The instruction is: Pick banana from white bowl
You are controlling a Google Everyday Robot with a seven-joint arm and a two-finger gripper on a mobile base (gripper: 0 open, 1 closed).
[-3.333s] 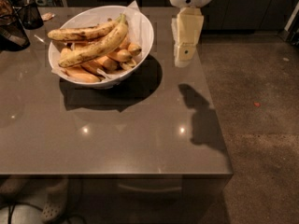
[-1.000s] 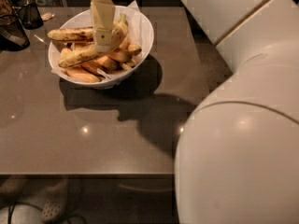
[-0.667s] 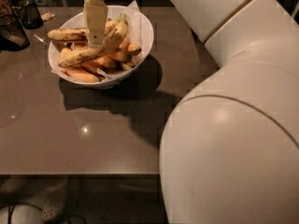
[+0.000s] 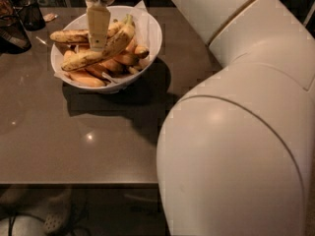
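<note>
The white bowl (image 4: 153, 37), lined with white paper, stands at the back left of the brown table (image 4: 74, 141). The banana (image 4: 119, 39), long, thick and speckled, lies diagonally on top of the pile, its greenish stem toward the bowl's far rim. A slimmer, browner banana (image 4: 68, 36) lies behind it, and small orange-yellow bananas (image 4: 120, 60) lie underneath. My gripper (image 4: 98, 31) hangs at a slight tilt over the bowl, its tip at the middle of the banana, at or just above it. Whether it touches the banana is not visible.
My large white arm (image 4: 236, 132) fills the right half of the view and hides that side of the table. A black cup (image 4: 32, 14) and a dark object (image 4: 11, 33) stand at the far left. The table's front edge (image 4: 78, 183) runs below, with shoes (image 4: 29, 220) on the floor.
My gripper has moved from right of the bowl to over it, then a little left along the banana. My arm has swung in across the right side. The bananas have not moved.
</note>
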